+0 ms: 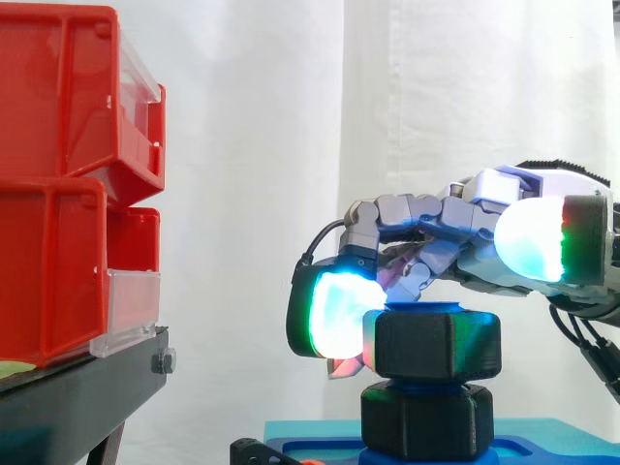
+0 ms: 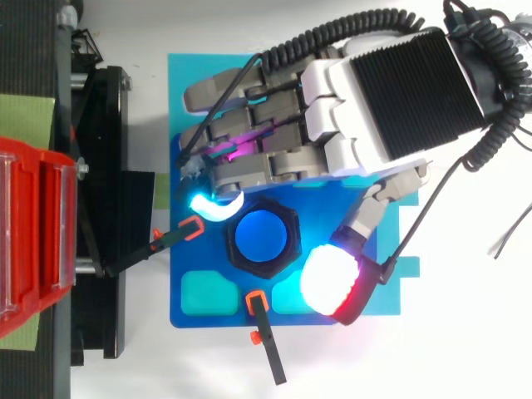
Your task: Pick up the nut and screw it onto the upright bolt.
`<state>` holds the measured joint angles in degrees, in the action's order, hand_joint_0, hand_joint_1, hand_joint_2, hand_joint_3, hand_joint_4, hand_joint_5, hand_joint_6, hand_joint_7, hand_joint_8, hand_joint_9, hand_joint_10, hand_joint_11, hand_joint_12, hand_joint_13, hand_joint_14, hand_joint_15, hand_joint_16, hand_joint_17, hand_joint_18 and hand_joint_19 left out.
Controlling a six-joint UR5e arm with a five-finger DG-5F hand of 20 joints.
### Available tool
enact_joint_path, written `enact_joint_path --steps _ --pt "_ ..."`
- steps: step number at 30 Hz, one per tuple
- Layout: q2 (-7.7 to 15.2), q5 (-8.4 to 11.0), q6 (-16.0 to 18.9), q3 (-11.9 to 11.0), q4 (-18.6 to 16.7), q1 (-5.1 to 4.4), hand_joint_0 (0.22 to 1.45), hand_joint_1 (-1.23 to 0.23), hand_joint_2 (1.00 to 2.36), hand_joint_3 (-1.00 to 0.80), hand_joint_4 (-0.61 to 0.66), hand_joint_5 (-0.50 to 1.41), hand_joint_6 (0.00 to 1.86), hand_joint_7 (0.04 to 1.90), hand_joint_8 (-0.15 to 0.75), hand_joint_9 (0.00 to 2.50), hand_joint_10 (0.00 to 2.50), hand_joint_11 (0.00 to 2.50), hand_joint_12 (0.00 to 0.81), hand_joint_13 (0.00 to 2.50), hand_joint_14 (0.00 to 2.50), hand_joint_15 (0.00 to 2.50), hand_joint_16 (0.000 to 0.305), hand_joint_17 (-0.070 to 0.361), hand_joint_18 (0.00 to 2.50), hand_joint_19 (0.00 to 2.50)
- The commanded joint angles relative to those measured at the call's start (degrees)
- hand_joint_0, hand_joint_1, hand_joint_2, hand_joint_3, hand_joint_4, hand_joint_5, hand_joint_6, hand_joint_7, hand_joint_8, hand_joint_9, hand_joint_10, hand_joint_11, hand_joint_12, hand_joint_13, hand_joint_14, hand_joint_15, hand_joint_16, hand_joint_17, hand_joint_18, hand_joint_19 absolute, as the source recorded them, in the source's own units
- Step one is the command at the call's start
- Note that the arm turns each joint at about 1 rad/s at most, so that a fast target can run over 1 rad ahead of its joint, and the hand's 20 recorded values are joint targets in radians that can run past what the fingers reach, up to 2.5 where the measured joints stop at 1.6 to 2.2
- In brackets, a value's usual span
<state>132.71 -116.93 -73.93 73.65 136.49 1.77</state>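
Side view: hand (image 1: 465,218) at nut (image 1: 436,344) | top view: blue bolt (image 2: 260,235) inside nut

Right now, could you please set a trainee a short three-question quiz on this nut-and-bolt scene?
1. True or false: the black hexagonal plastic nut lies apart from the upright blue bolt.
2. The robot's hand is: A) well left of the nut; B) right at the nut; C) beneath it.
3. Fill in: in the side view, the hand reaches in from the ____ edge.
Key: 1 false; 2 B; 3 right.
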Motion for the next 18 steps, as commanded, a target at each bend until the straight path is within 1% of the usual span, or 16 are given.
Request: enact_joint_path --steps 1,5,6,9,10,13,15,16,17,18 --pt "0.0 -0.4 -0.07 0.0 0.0 0.52 0.51 -0.16 1.0 -0.5 0.17 -0.04 0.58 1.43 0.268 0.83 0.0 0.0 0.232 0.7 0.0 0.0 0.027 0.06 0.46 0.08" --pt "0.0 -0.49 0.02 0.0 -0.26 0.96 0.51 -0.16 1.0 -0.5 0.17 -0.05 0.6 1.42 0.272 0.85 0.0 0.0 0.231 0.72 0.0 0.0 0.026 0.059 0.48 0.09" --pt "0.0 -0.49 0.02 0.0 -0.26 1.31 0.51 -0.16 1.0 -0.5 0.16 -0.05 0.6 1.41 0.273 0.85 0.0 0.0 0.231 0.72 0.0 0.0 0.026 0.059 0.48 0.09" --pt "0.0 -0.75 0.02 -0.09 -0.26 1.57 0.51 -0.16 1.0 -0.5 0.17 -0.04 0.61 1.41 0.273 0.86 0.0 0.0 0.228 0.73 0.0 0.0 0.026 0.058 0.49 0.09" --pt "0.0 -1.1 0.02 0.0 -0.35 1.92 0.51 -0.16 1.0 -0.5 0.17 -0.04 0.61 1.41 0.272 0.86 0.0 0.0 0.229 0.73 0.0 0.0 0.026 0.058 0.49 0.09" --pt "0.0 -1.98 0.02 -0.09 -0.44 2.28 0.51 -0.17 1.0 -0.5 0.17 -0.04 0.61 1.41 0.274 0.87 0.0 0.0 0.227 0.73 0.0 0.0 0.026 0.058 0.5 0.1" --pt "-0.09 -2.16 0.37 -0.44 -0.61 2.28 0.51 -0.16 1.0 -0.5 0.19 -0.04 0.54 1.48 0.273 0.86 0.0 0.0 0.229 0.73 0.0 0.0 0.026 0.058 0.5 0.1" --pt "0.0 -2.16 0.46 -0.7 -0.61 2.28 0.51 -0.16 1.0 -0.5 0.21 -0.04 0.5 1.41 0.268 0.86 0.0 0.0 0.23 0.73 0.0 0.0 0.026 0.058 0.5 0.1" --pt "0.0 -2.25 0.54 -0.97 -0.61 2.28 0.51 -0.16 1.0 -0.5 0.24 -0.05 0.5 1.29 0.268 0.86 0.0 0.0 0.231 0.73 0.0 0.0 0.026 0.059 0.5 0.1" --pt "0.0 -2.33 0.63 -1.14 -0.61 2.19 0.51 -0.16 1.0 -0.5 0.25 -0.06 0.5 1.24 0.265 0.85 0.0 0.0 0.231 0.73 0.0 0.0 0.026 0.059 0.49 0.1"
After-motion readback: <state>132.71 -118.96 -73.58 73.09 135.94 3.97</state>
